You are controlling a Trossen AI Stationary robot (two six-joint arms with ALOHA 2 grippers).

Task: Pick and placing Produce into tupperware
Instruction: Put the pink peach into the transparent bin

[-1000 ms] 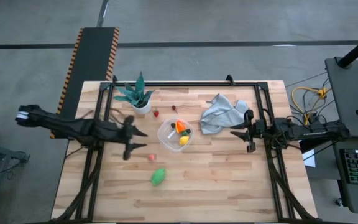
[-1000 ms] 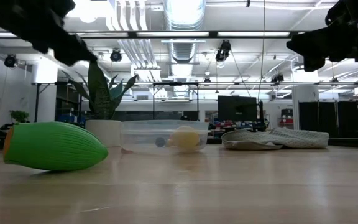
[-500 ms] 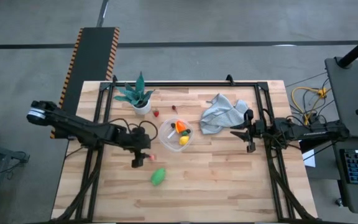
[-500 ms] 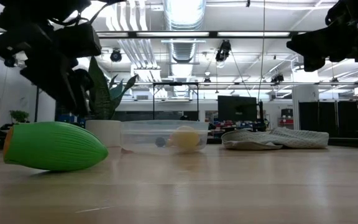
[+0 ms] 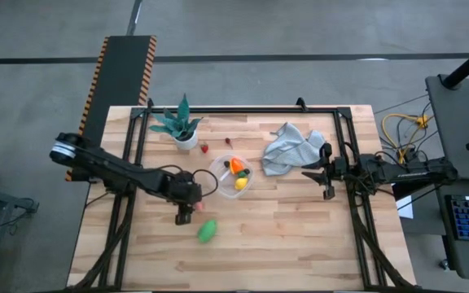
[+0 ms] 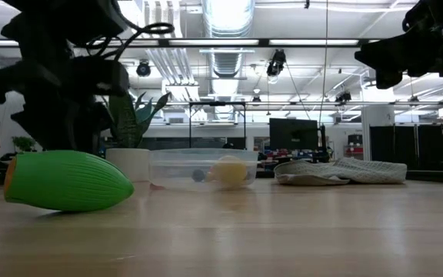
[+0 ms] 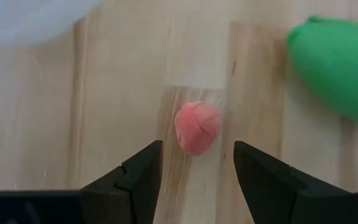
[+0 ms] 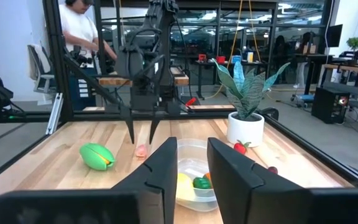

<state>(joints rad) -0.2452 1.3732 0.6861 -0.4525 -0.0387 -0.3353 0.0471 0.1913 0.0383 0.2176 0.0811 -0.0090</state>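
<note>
Left wrist view: left tool gapes, empty, around pink piece, green piece near.

A teal-leaved plant in a white pot stood on the wooden table, near its far edge. Well to the right of the plant, a crumpled grey-blue cloth lay on the boards. In the room beyond the plant, a person in a white top stood by a workbench.
</note>
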